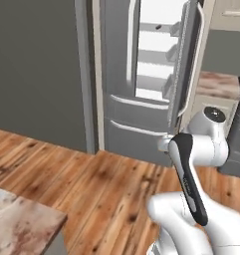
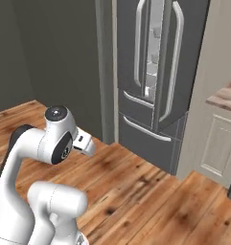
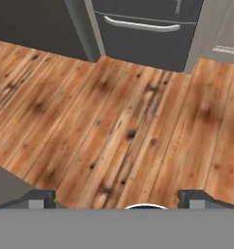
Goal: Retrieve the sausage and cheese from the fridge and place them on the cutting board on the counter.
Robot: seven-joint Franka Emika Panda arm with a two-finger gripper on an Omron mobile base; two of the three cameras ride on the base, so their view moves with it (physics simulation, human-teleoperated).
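My pincer (image 3: 116, 199) stood apart and empty above the wooden plank floor (image 3: 113, 121). Ahead of it, well apart, the tall dark grey French-door fridge (image 1: 141, 84) had one door ajar. Nothing was retrieved yet; both foods remained to fetch, I judged.

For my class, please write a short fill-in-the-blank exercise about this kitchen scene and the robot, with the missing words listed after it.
1. The right door of the fridge stands ____.
2. Below its doors the fridge has ____ drawers.
3. The floor in front of the fridge is made of ____.
4. In the hand view, the gripper has its jaws ____, with nothing between them.

Missing words: open; two; wood; open
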